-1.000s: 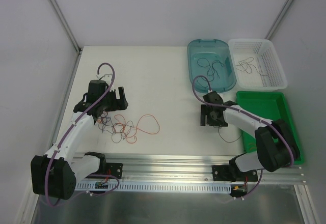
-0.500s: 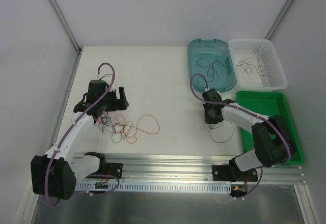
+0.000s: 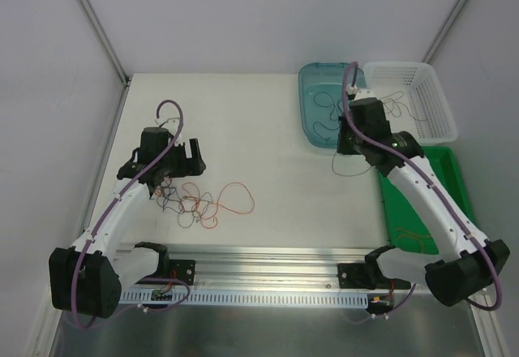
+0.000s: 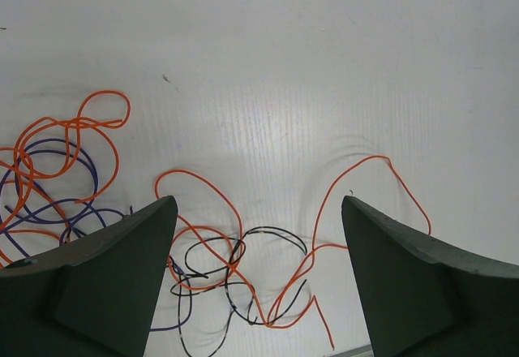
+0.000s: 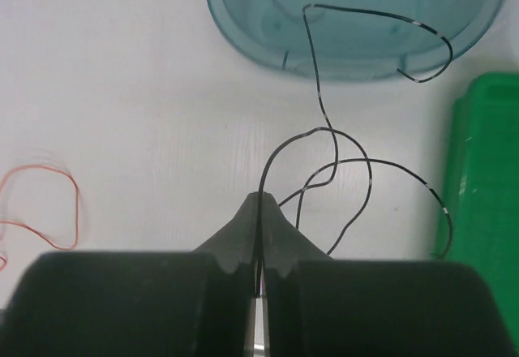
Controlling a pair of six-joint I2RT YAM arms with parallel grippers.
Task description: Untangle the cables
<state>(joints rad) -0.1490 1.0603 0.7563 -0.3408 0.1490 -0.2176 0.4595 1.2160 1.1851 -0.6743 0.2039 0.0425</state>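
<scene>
Now black cable (image 5: 366, 161) is pinched tight in right gripper (image 5: 259, 204), loops trailing ahead toward teal tub (image 5: 243, 24), just beyond. Remaining tangle (image 4: 235, 268) is straddled by left gripper (image 4: 258, 211), jaws spread apart.

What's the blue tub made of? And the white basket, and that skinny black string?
The blue tub seems to be glossy see-through plastic, since light passes through it. The white basket looks like moulded plastic with a grid of holes. The black string is probably thin wire with a shiny coat, because it holds springy loops.
</scene>
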